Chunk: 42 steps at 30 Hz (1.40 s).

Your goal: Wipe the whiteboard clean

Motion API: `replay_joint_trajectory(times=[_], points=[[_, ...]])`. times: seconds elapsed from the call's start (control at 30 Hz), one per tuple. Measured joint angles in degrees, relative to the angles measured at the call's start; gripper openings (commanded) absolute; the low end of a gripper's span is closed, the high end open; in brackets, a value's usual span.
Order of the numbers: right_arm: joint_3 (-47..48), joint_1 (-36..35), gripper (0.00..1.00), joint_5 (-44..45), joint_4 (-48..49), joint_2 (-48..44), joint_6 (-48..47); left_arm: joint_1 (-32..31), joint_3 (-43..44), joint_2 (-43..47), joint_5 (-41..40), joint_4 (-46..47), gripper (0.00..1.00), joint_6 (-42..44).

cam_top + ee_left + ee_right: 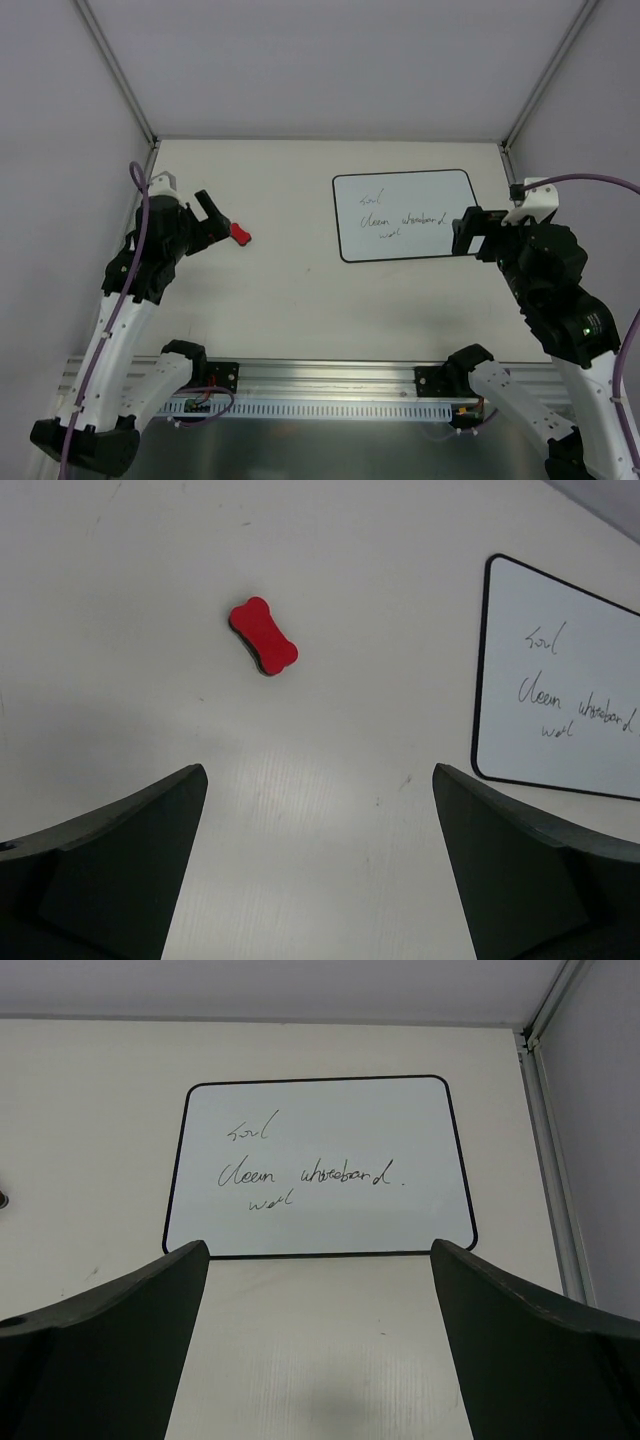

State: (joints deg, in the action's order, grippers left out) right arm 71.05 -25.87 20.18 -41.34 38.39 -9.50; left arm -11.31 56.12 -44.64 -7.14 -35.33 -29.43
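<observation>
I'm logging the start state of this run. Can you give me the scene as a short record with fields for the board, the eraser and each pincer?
whiteboard: flat on the table, right of centre, dark handwriting on it, not erased
eraser: red, bone-shaped, on the table left of the whiteboard, apart from it
left pincer: open, empty, short of the eraser
right pincer: open, empty, raised, by the whiteboard's right edge

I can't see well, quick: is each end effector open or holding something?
Left end effector: open, holding nothing.
Right end effector: open, holding nothing.
</observation>
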Motion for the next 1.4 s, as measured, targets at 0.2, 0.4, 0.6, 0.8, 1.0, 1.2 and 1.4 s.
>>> replay_joint_trajectory(times=[0.2,0.4,0.6,0.8,1.0,1.2,1.4], points=[[-0.4,0.0,0.99,0.0,-0.5,1.6,1.1,0.0,5.1,-16.3,2.0,-0.6,0.99,-2.7],[-2.7,0.0,0.99,-0.2,-0.6,2.5,1.8,0.0,10.2,-33.3,3.0,-1.2,0.99,-6.4],[-6.5,0.0,0.99,-3.0,-0.9,2.6,2.5,0.0,15.8,-45.8,2.3,-1.4,0.96,-13.4],[-8.8,0.0,0.99,-6.8,-1.0,2.8,3.0,0.0,20.1,-54.6,-0.2,-1.2,0.83,-20.6],[-10.0,0.0,0.99,-8.9,-1.0,2.8,2.9,0.2,20.7,-58.2,-2.6,-1.3,0.78,-25.9],[-11.3,0.0,0.99,-9.2,-1.0,2.6,2.8,0.8,21.2,-61.5,-3.4,-1.3,0.75,-27.9],[-11.6,0.0,0.99,-9.8,-1.0,2.9,2.8,1.3,21.3,-65.0,-3.4,-1.4,0.7,-28.3]])
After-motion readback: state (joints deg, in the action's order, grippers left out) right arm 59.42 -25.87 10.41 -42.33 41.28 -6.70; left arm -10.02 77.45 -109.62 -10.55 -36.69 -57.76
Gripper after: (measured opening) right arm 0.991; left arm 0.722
